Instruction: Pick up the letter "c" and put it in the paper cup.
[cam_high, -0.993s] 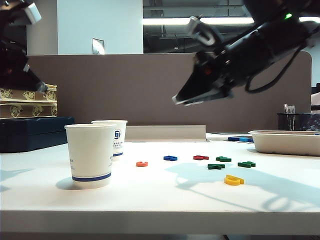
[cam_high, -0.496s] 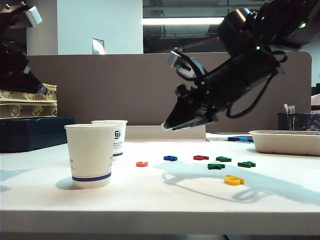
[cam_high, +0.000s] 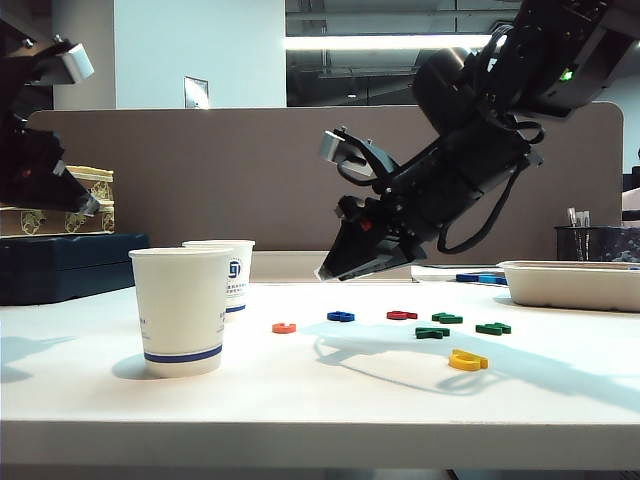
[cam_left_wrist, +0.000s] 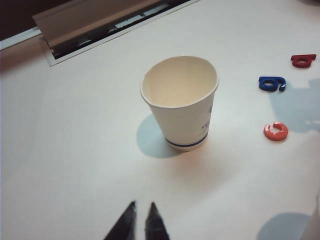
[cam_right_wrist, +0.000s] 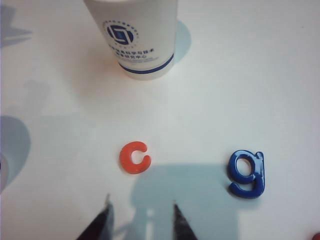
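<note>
Right tool (cam_high: 335, 270) hovers above letter "c" (cam_high: 284, 327) — untouched.

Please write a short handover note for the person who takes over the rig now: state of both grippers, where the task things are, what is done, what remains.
Right gripper: open, empty, in the air above the table, near the letter "c".
Left gripper: jaws close together, empty, raised near the paper cup.
Letter "c" lies flat on the table, beside the blue letter "g".
Paper cup stands upright, nothing visible inside.
Done: nothing picked.
Left: grasp the "c", drop it in the cup.
</note>
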